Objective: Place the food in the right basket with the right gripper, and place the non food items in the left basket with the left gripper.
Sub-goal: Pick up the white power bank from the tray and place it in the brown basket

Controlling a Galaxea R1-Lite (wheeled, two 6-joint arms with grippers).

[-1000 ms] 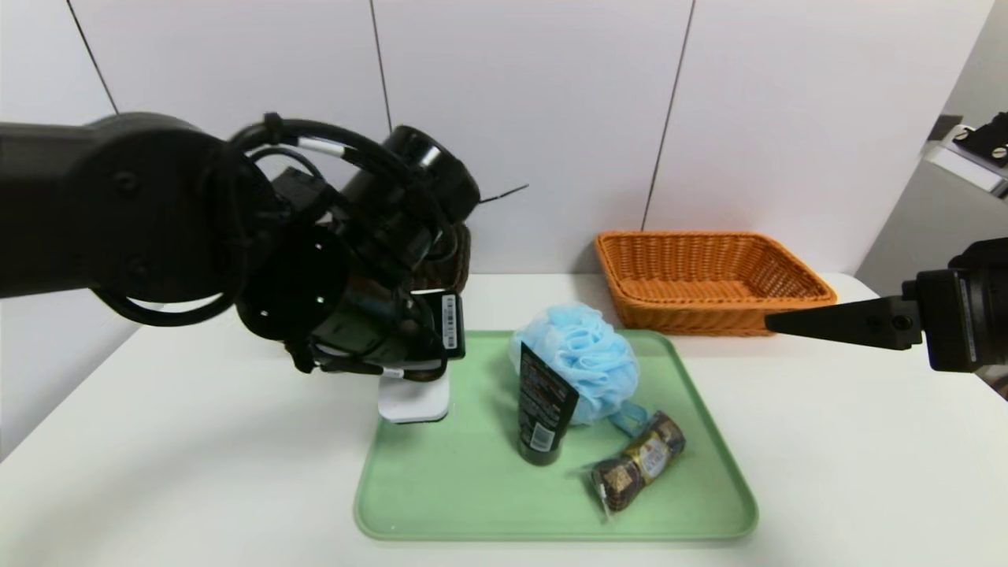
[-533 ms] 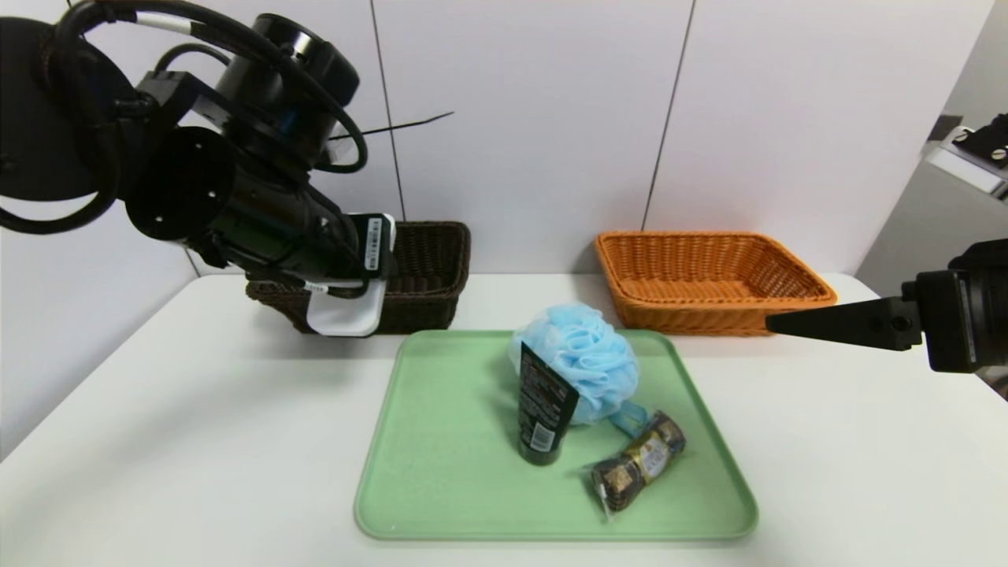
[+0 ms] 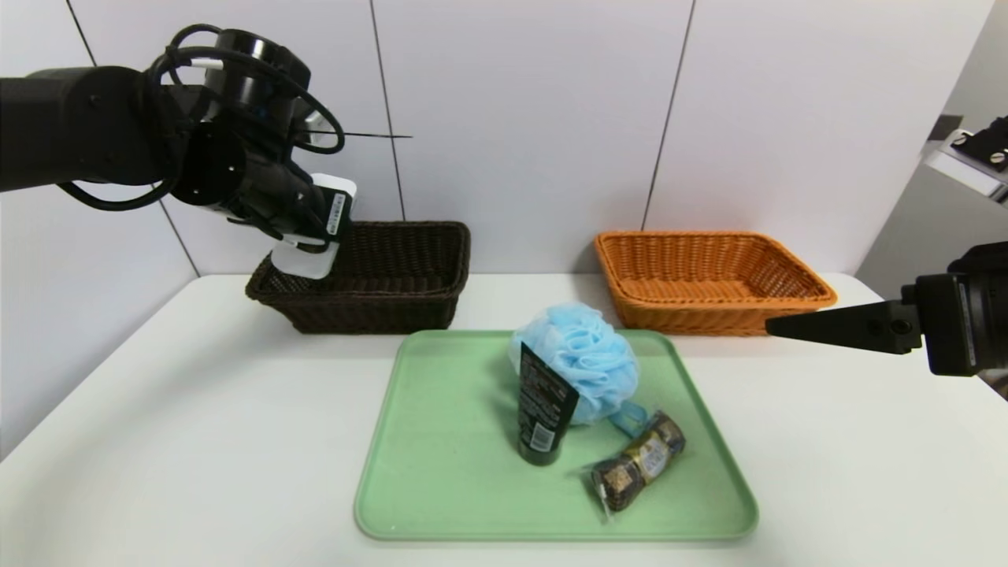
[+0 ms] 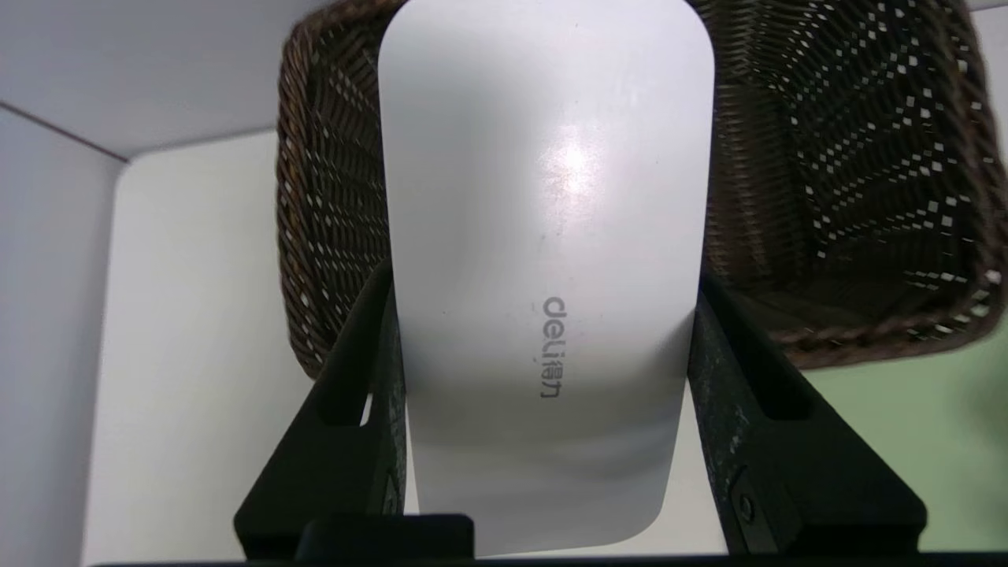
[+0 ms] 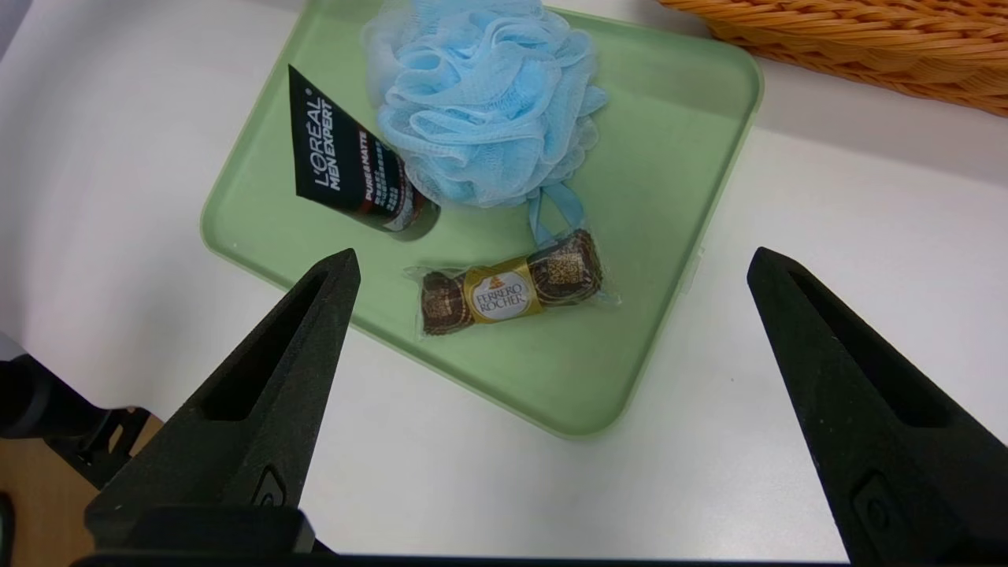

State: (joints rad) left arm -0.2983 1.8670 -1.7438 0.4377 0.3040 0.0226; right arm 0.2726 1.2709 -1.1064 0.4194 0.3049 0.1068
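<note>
Stapler-like white case [image 4: 551,236] now over dark left basket [image 3: 378,311], carried off the green tray [image 3: 457,504] side — left gripper [image 4: 547,331] clamped on it, release likely next; right gripper [image 5: 555,256] parked beyond tray, jaws wide apart

1. White rounded slab-shaped case [image 4: 551,197]: smooth, glossy, plastic-looking, with a bright highlight.
2. Dark brown rectangular basket [image 3: 378,315] and orange-brown rectangular basket [image 3: 717,321]: woven, wicker-like, ridged.
3. Light green rectangular tray [image 3: 449,488]: smooth, plastic-looking.
4. Pale blue ruffled ball-shaped puff [image 5: 488,102]: soft, fine mesh.
5. Black tapered plastic-looking tube [image 5: 346,157]: smooth.
6. Brown and gold cylindrical chocolate pack [image 5: 504,295]: clear, shiny, crinkled film.
7. White flat tabletop [image 3: 197,441]: smooth.
8. Black left gripper [image 4: 543,291] and black right gripper [image 5: 554,252]: mostly matt fingers.
</note>
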